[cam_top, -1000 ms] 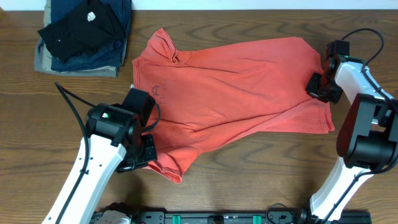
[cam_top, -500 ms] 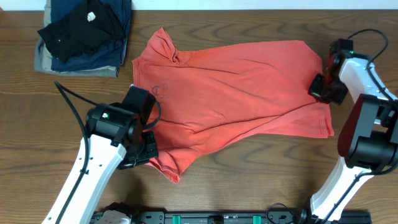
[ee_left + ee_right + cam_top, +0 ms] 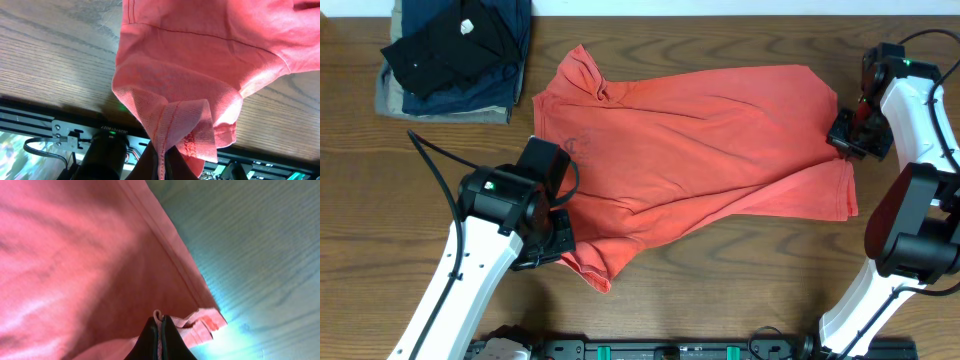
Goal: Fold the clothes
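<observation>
The clothes, an orange-red T-shirt point(image 3: 690, 150), lie spread and creased across the middle of the table, a faint dark mark near the left side. My left gripper point(image 3: 558, 245) is shut on the shirt's near-left corner; in the left wrist view a stitched fold of the shirt point(image 3: 200, 55) runs down between the fingers of that gripper point(image 3: 161, 162). My right gripper point(image 3: 846, 136) is shut on the shirt's right edge. The right wrist view shows a small loop of the shirt's hem point(image 3: 75, 255) pinched by that gripper point(image 3: 160, 325), lifted a little off the wood.
A stack of folded black, navy and khaki garments point(image 3: 455, 55) sits at the back left corner. Bare wooden table point(image 3: 720, 290) shows in front of the shirt. A black rail point(image 3: 670, 350) runs along the front edge.
My right gripper closed on the shirt's right edge and lifted it a little. The left gripper kept its hold; the near-left corner shifted slightly.
</observation>
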Robot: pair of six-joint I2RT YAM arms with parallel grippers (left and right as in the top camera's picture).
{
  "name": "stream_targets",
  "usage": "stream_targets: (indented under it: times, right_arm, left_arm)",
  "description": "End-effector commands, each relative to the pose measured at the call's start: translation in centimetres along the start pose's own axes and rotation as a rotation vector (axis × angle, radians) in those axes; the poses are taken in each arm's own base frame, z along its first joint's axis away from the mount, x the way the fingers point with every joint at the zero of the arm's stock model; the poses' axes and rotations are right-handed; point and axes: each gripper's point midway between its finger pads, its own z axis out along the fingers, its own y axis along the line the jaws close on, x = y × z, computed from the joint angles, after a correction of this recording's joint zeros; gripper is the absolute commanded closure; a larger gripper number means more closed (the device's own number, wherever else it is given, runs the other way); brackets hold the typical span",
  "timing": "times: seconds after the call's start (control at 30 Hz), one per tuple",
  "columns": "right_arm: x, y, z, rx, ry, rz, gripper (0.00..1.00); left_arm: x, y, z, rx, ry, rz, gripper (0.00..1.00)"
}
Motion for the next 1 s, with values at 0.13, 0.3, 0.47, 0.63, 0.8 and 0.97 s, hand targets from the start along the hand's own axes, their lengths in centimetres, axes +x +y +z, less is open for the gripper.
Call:
stream_targets:
  times: [0.13,0.3,0.47,0.63,0.8,0.97]
  right_arm:
    - [0.7,-1.8,-2.5,0.011,0.000,0.062,0.99]
    - [1.8,-2.6,-4.6,0.006,-0.011,0.078,0.99]
    - [3.8,-3.6,-7.0,0.011,0.001,0.094,0.99]
    - [5.6,-4.5,-8.8,0.001,-0.021,0.097,0.99]
    - [8.5,-5.6,-9.5,-0.012,-0.041,0.099,0.99]
    - [11.6,-6.6,-7.9,-0.005,-0.027,0.097,0.99]
  left_arm:
    - [-0.9,0.1,-3.9,0.060,-0.164,0.006,0.94]
    - [-0.4,0.7,-5.9,0.110,-0.267,0.002,0.94]
    - [0.7,1.5,-7.0,0.149,-0.318,-0.024,0.94]
    - [1.3,1.8,-7.6,0.173,-0.352,-0.024,0.94]
    - [1.7,2.1,-7.4,0.162,-0.337,-0.024,0.94]
    - [2.4,2.7,-7.1,0.138,-0.308,-0.052,0.94]
